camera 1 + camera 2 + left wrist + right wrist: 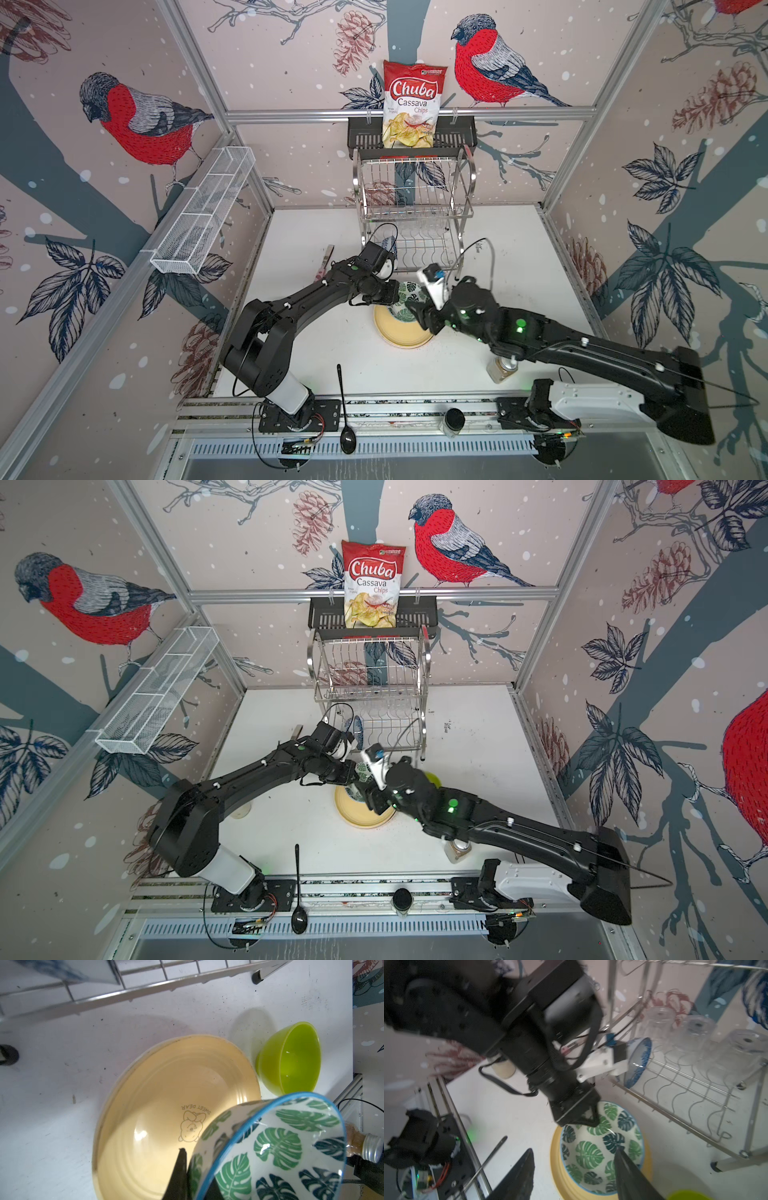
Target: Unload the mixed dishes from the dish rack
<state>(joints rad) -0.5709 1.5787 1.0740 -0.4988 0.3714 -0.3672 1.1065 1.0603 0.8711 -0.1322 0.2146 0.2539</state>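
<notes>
My left gripper is shut on the rim of the green-leaf bowl, one finger outside the wall and one inside. The bowl sits tilted over the yellow plate on the table in front of the dish rack. My right gripper hangs open over the bowl and plate, holding nothing. A lime green bowl stands on the table beside the plate. In the rack's lower tier a blue-white bowl leans on edge, and three clear tumblers stand upside down.
A spice jar stands under the right arm; another, with a black lid, sits on the front rail by a black spoon. A chip bag stands in the black shelf above the rack. A white mesh basket hangs left.
</notes>
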